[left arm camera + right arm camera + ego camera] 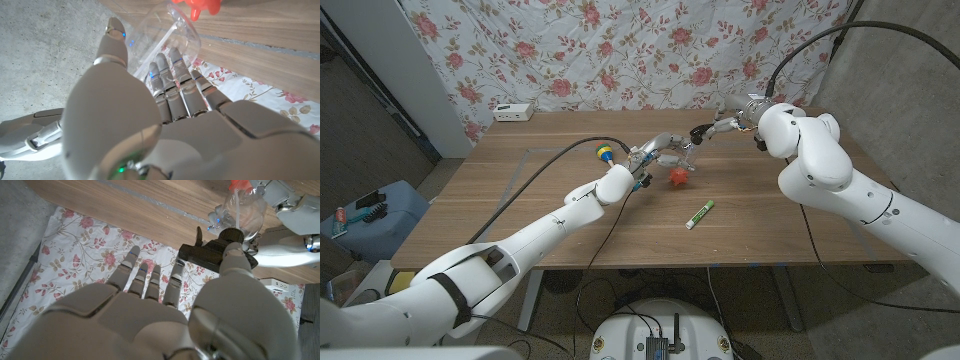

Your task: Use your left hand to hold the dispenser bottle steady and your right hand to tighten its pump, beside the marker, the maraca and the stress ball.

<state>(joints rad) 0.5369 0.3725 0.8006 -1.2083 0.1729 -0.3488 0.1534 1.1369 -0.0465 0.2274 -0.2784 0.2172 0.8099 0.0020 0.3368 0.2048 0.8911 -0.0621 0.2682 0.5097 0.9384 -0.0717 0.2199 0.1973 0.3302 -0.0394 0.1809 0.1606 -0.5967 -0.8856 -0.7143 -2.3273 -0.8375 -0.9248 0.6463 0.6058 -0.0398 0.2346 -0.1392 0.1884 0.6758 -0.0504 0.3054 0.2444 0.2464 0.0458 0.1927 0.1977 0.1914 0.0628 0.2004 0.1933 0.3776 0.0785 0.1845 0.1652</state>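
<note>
Head view, working outward from the robot: the green marker (699, 214) lies loose on the wooden table (800, 230), nearest the front edge and out of the way. Further in, the left hand (650, 160) wraps its fingers around the clear dispenser bottle (672, 156), holding it mid-table, probably so the body cannot spin while the top is turned. The red stress ball (678, 177) sits just beside the bottle, and the maraca (605, 153) lies to its left. Beyond, the right hand (725, 127) reaches in from the far side; its thumb rests against the black pump (212, 250) while the other fingers stay spread, so a firm twisting hold looks not yet made.
</note>
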